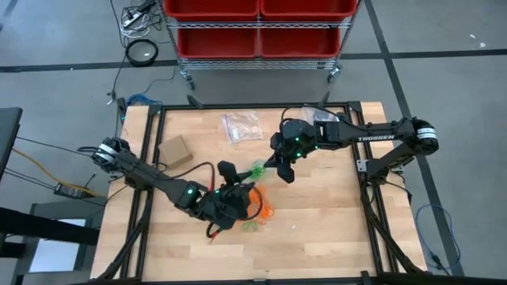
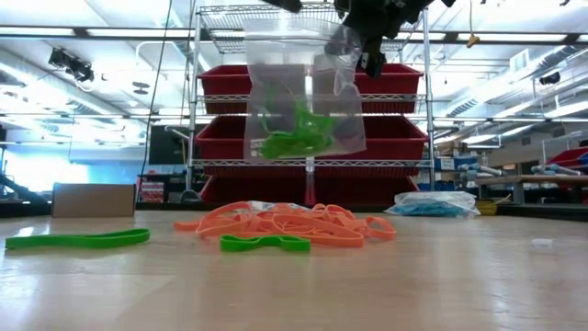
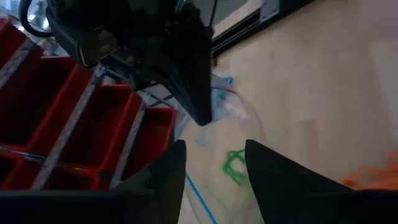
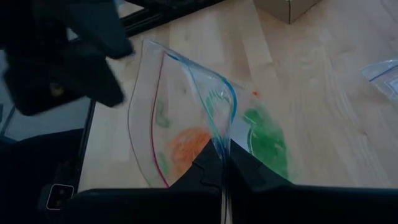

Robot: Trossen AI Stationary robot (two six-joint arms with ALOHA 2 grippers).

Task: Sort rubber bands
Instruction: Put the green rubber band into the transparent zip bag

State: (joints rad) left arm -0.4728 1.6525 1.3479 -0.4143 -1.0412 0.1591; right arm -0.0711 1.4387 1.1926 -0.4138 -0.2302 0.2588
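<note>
Rubber bands (image 2: 294, 225) sprawled flat, crosswise

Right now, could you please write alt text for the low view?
A clear plastic bag with green rubber bands inside hangs from the right gripper above the wooden table. Below lie orange rubber bands and loose green bands.

A bag (image 2: 303, 92) is held above the counter (image 2: 441, 276) by the right tool (image 4: 224, 163), bands (image 2: 296, 138) inside. Below it, a band pile (image 2: 294, 223) is spread; the left tool (image 3: 214, 158) is moving beside the bag.
</note>
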